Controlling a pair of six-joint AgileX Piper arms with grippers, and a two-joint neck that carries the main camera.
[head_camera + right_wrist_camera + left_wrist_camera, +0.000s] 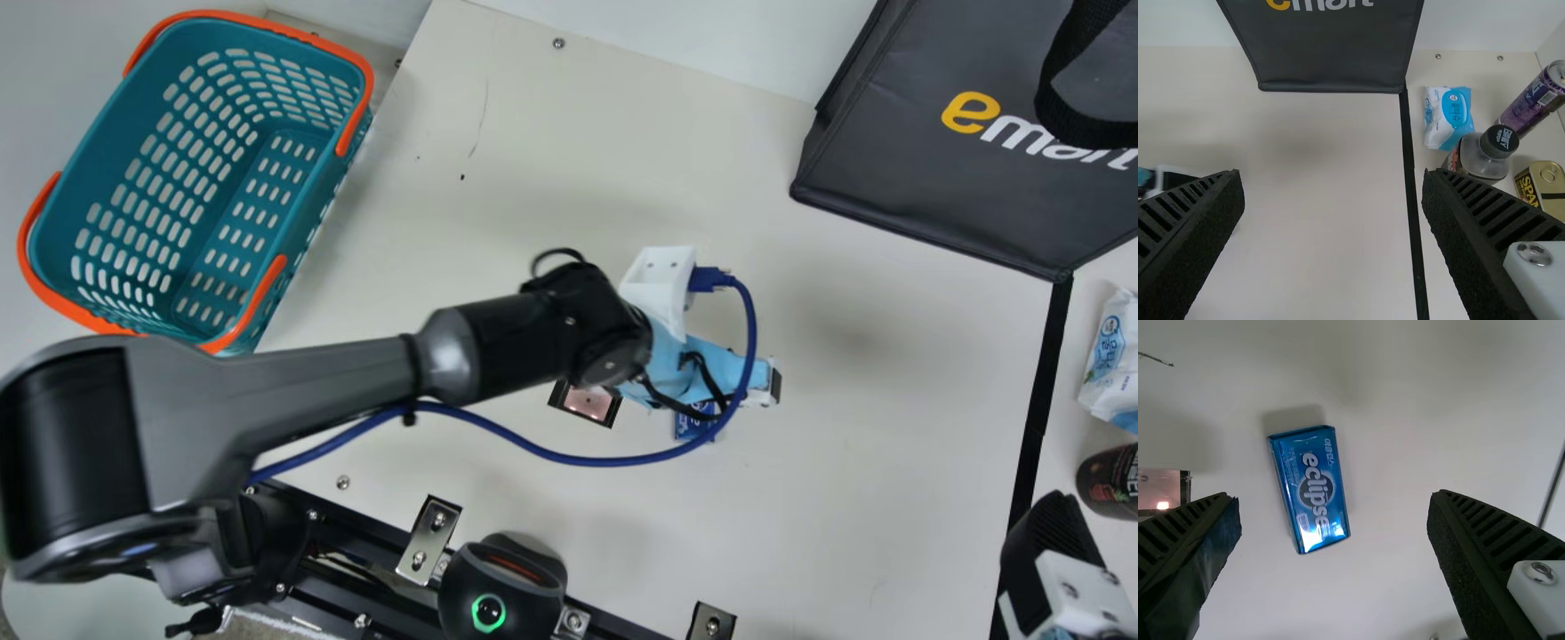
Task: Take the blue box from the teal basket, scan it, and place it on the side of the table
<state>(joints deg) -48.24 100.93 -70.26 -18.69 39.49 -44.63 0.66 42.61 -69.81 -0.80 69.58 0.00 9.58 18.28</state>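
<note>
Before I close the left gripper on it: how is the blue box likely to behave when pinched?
The blue box looks stiff, with crisp edges and a metallic sheen, so it probably won't crumple. That glossy surface may be slippery against the fingers. Its small, boxy shape suggests it's light and more apt to slide than roll if nudged.

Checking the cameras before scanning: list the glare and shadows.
Left wrist view: glare at one end of the blue box, soft shadow off its other end, bright spot on the pink plate; main view: soft-edged shadows on the table.
</note>
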